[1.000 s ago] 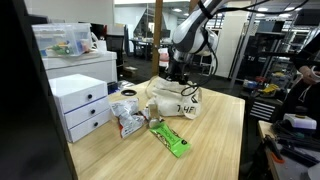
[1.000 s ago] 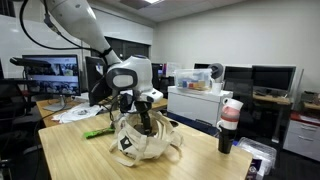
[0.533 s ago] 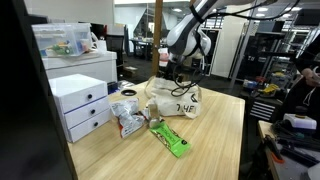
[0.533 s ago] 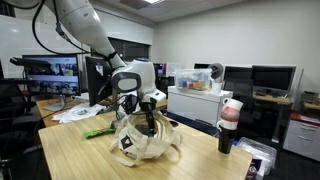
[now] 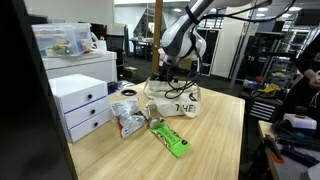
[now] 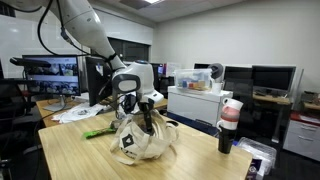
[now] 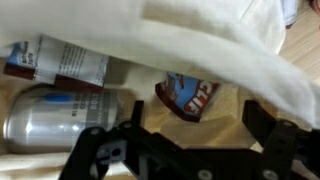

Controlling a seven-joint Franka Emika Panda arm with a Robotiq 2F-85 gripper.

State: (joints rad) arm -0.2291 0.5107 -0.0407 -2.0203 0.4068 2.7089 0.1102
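- Hovering at the mouth of the cloth bag (image 5: pixel 182 102), the hand (image 7: pixel 185 142) has its fingers spread wide and holds nothing.
- Inside the bag: a silver can (image 7: pixel 60 115) at the lower left of the wrist view and a snack packet (image 7: pixel 188 97) at centre, just above the hand.
- Outside the bag: a green packet (image 5: pixel 170 138) and a crumpled wrapper (image 5: pixel 128 120) lie on the table (image 5: pixel 215 140), at lower centre of an exterior view.

A cream cloth bag (image 5: pixel 180 100) with black lettering slumps on the desk (image 5: pixel 215 140), its mouth open at the top. Inside it, in the wrist view, a silver can (image 7: pixel 50 118) lies on its side, with a red-and-blue snack packet (image 7: pixel 190 97) just beside it.
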